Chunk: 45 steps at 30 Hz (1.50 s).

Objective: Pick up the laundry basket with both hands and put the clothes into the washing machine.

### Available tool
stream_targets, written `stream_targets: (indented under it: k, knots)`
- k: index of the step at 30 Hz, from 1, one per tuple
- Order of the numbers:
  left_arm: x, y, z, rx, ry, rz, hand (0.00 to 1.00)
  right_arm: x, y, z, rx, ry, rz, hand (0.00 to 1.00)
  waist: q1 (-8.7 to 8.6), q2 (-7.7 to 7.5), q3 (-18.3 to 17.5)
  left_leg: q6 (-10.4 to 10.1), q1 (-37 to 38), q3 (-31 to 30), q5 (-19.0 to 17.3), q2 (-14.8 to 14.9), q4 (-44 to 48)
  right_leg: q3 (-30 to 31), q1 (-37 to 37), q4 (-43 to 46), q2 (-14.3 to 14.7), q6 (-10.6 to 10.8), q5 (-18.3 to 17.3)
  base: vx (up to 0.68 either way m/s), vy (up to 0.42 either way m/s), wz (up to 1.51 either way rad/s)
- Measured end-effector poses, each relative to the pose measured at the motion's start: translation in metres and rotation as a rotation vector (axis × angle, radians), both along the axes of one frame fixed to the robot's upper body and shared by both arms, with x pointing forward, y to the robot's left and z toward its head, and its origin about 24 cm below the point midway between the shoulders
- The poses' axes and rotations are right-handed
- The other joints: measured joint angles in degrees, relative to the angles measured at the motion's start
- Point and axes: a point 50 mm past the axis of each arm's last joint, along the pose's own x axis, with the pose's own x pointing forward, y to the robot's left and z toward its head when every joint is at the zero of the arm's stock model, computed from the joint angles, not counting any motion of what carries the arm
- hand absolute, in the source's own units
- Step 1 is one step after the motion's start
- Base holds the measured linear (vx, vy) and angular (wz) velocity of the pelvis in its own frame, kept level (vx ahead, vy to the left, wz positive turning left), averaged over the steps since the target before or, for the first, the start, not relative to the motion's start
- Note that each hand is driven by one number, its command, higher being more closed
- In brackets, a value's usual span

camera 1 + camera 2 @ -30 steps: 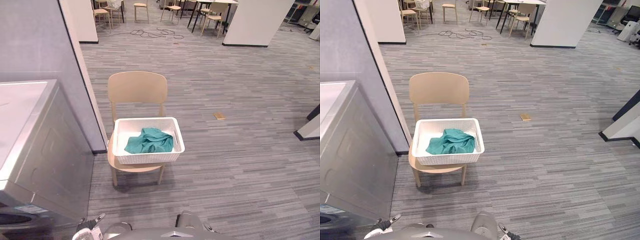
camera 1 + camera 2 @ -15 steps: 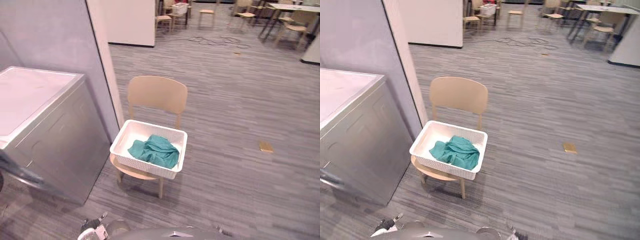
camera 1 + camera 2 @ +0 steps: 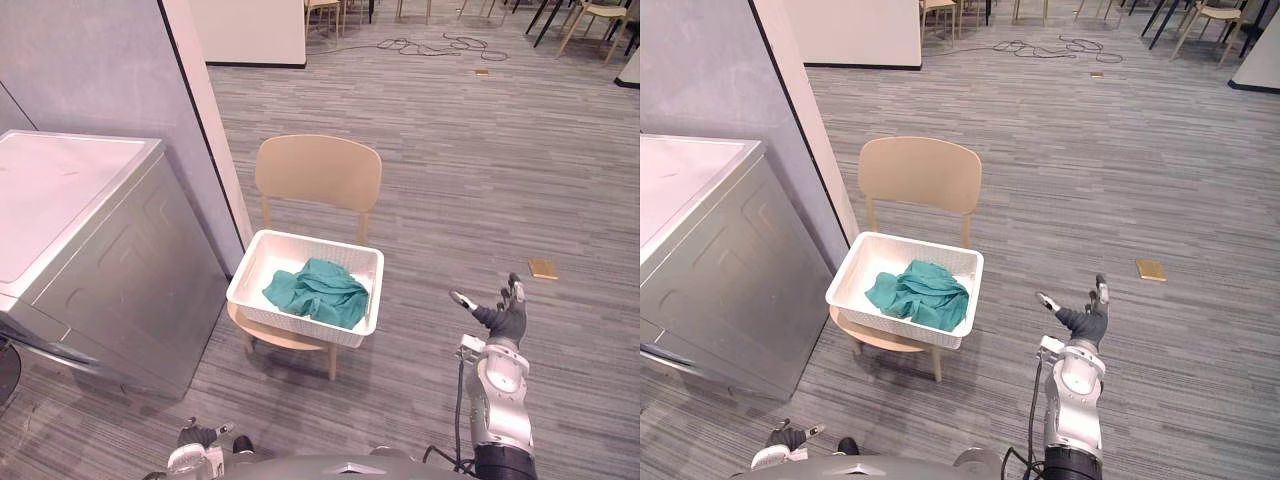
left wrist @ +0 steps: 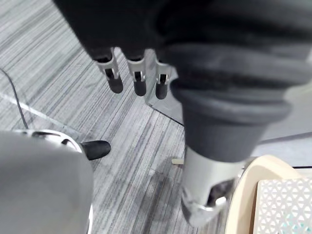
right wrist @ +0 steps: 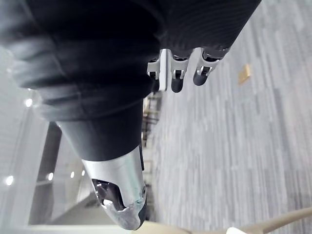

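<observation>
A white woven laundry basket [image 3: 352, 335] rests on the seat of a beige chair [image 3: 318, 175], with a teal garment [image 3: 318, 292] bunched inside it. The grey washing machine [image 3: 90, 270] stands to the chair's left, against a grey wall. My right hand [image 3: 503, 320] is raised to the right of the basket, well apart from it, open with its fingers straight and spread. My left hand [image 3: 200, 441] hangs low near the floor, in front of the chair, open and holding nothing; its wrist view shows the chair seat edge and a corner of the basket [image 4: 282, 204].
A small tan flat object [image 3: 543, 267] lies on the carpet to the right. Cables [image 3: 440, 44] and more chairs [image 3: 590, 20] are far back. A white partition [image 3: 250, 30] stands behind the chair. Open carpet spreads to the right of the chair.
The camera has shifted, so the whole scene sits differently. My right arm has risen into view at the right of the basket, with its hand open.
</observation>
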Motion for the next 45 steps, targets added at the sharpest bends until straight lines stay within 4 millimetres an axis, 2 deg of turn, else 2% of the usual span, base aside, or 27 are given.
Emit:
stream_targets:
  k: [3,6,8,10,12,15,19,23,25,28,34,39,45]
  knots:
    - [0.004,0.002,0.001,0.014,-0.011,-0.053,0.00,0.016,0.011,0.011,-0.124,0.003,0.108,0.00,0.12,0.07,0.5,0.0,-0.3,0.0,0.0,-0.8,-0.5,0.1,0.0,-1.7,-0.5,0.6,1.4,-0.03,0.075,-0.02]
    - [0.007,0.005,0.003,0.033,-0.017,-0.111,0.00,0.037,0.032,0.021,-0.267,0.017,0.276,0.00,0.51,0.08,0.7,0.0,-1.5,-0.5,0.0,-1.3,-0.6,-0.4,0.2,-4.1,-0.8,0.9,2.7,-0.02,0.062,0.06]
    - [0.010,0.006,0.004,0.046,-0.029,-0.150,0.00,0.056,0.044,0.025,-0.400,0.056,0.420,0.00,1.43,0.15,1.6,0.3,-2.8,-1.0,0.3,-1.6,-0.6,-0.7,-0.2,-5.5,-0.8,1.1,3.9,-0.03,0.046,0.09]
    - [0.010,0.008,0.005,0.056,-0.027,-0.171,0.00,0.071,0.052,0.026,-0.483,0.096,0.520,0.00,1.66,0.17,2.8,0.5,-3.9,-2.1,0.7,-1.8,-0.6,-1.8,-0.2,-6.1,-0.9,1.0,4.6,-0.03,0.029,0.22]
    - [0.009,0.008,0.004,0.059,-0.018,-0.192,0.00,0.086,0.059,0.026,-0.611,0.162,0.620,0.00,2.80,0.20,4.7,0.5,-4.8,-2.7,1.0,-2.0,-0.6,-2.2,-0.5,-6.3,-1.0,1.2,5.2,-0.03,0.021,0.17]
    - [0.011,0.007,0.005,0.062,-0.023,-0.210,0.00,0.103,0.062,0.024,-0.711,0.239,0.685,0.00,3.74,0.30,6.6,0.8,-7.0,-4.3,1.9,-2.1,-0.6,-3.6,-1.2,-6.3,-0.9,1.1,5.7,0.00,0.008,0.23]
    - [0.016,0.007,0.006,0.069,-0.035,-0.231,0.00,0.130,0.066,0.039,-0.783,0.276,0.692,0.00,5.64,0.38,9.7,1.1,-9.7,-5.0,2.6,-2.2,-0.6,-4.0,-3.6,-6.3,-0.9,1.0,6.4,-0.01,0.003,0.08]
    - [0.028,0.008,0.010,0.083,-0.071,-0.198,0.00,0.153,0.064,0.067,-0.827,0.263,0.638,0.00,6.11,0.60,14.0,1.5,-12.1,-6.2,3.6,-2.3,-0.5,-5.0,-5.1,-6.3,-0.9,0.8,7.1,-0.04,0.012,0.11]
    - [0.034,0.009,0.012,0.090,-0.088,-0.179,0.00,0.160,0.059,0.078,-0.864,0.275,0.602,0.00,6.70,0.70,16.3,1.6,-12.5,-6.5,3.8,-2.3,-0.4,-5.1,-5.4,-6.0,-0.9,0.7,7.2,-0.06,0.010,0.10]
    - [0.041,0.008,0.015,0.081,-0.114,-0.161,0.00,0.166,0.052,0.092,-0.890,0.276,0.555,0.00,7.82,0.74,17.9,1.9,-14.9,-7.1,4.3,-2.3,-0.4,-5.3,-7.8,-5.2,-1.0,0.6,7.2,-0.05,0.001,0.06]
    - [0.054,0.006,0.022,0.087,-0.187,-0.150,0.00,0.171,0.030,0.099,-0.940,0.350,0.457,0.00,8.47,1.17,20.8,2.1,-17.9,-8.8,5.3,-2.3,-0.4,-6.5,-10.1,-4.1,-1.1,0.5,7.2,-0.03,-0.017,0.11]
    - [0.058,0.003,0.025,0.076,-0.221,-0.155,0.00,0.167,0.007,0.093,-0.927,0.428,0.396,0.00,9.20,1.55,21.7,2.2,-19.7,-9.4,5.8,-2.3,-0.5,-6.7,-11.9,-3.4,-1.1,0.5,7.1,-0.03,-0.024,0.05]
    - [0.058,0.003,0.025,0.071,-0.228,-0.161,0.00,0.161,-0.014,0.087,-0.934,0.515,0.340,0.00,9.27,1.56,21.7,2.4,-22.4,-9.4,6.3,-2.4,-0.5,-6.4,-15.0,-2.5,-1.3,0.4,7.2,-0.01,-0.015,-0.01]
